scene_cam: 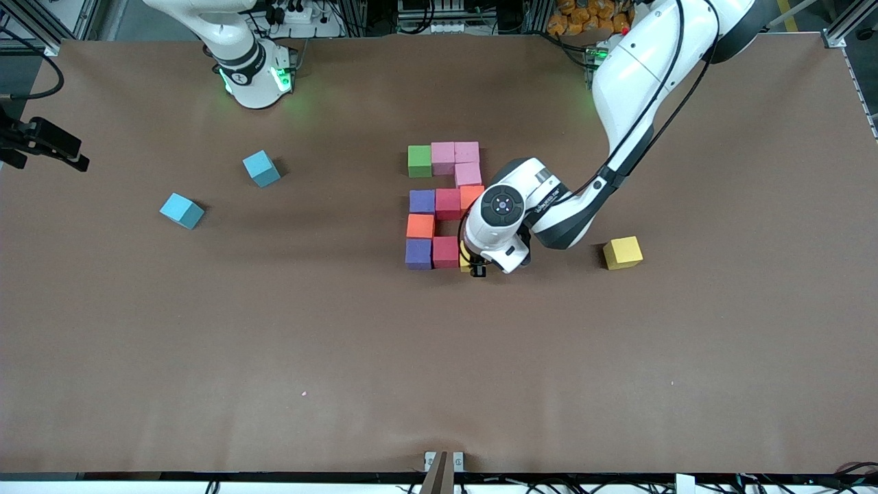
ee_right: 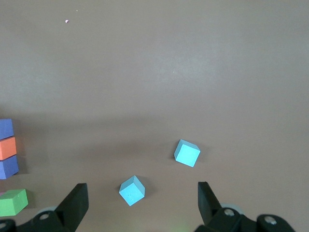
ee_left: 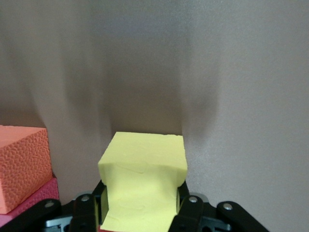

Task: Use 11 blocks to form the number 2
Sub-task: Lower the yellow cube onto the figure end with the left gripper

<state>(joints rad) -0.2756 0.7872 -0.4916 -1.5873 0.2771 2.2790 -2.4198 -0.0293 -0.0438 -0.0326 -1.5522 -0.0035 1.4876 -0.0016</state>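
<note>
Front view of the brown table (scene_cam: pixel 206 357) with the block figure near its middle. The row farthest from the camera runs green block (scene_cam: pixel 419 160), then two pink blocks (scene_cam: pixel 443 157) (scene_cam: pixel 466 151) toward the left arm's end; a third pink block (scene_cam: pixel 468 174) sits just nearer the camera below the last of these. The middle row holds a purple block (scene_cam: pixel 422 201), a red block (scene_cam: pixel 448 204) and an orange block (scene_cam: pixel 471 196), the last partly covered by the left arm. A second orange block (scene_cam: pixel 420 226) touches the purple one on its camera side, and the nearest row holds a second purple block (scene_cam: pixel 418 253) and a second red block (scene_cam: pixel 445 252). The left gripper (scene_cam: pixel 476 266) is down at the end of this nearest row, its fingers (ee_left: pixel 189 209) pinching a yellow block (ee_left: pixel 144 181) whose foam sides are squeezed inward; this block lies just beside the second red block, toward the left arm's end, though whether the two touch cannot be told. Another yellow block (scene_cam: pixel 623 252) lies alone, well apart toward the left arm's end. Two light-blue blocks (scene_cam: pixel 261 168) (scene_cam: pixel 182 210) lie apart from the figure toward the right arm's end. The right gripper (ee_right: pixel 142 205), waiting, hangs high over these two, with its fingers (ee_right: pixel 73 205) spread wide and nothing between them.
</note>
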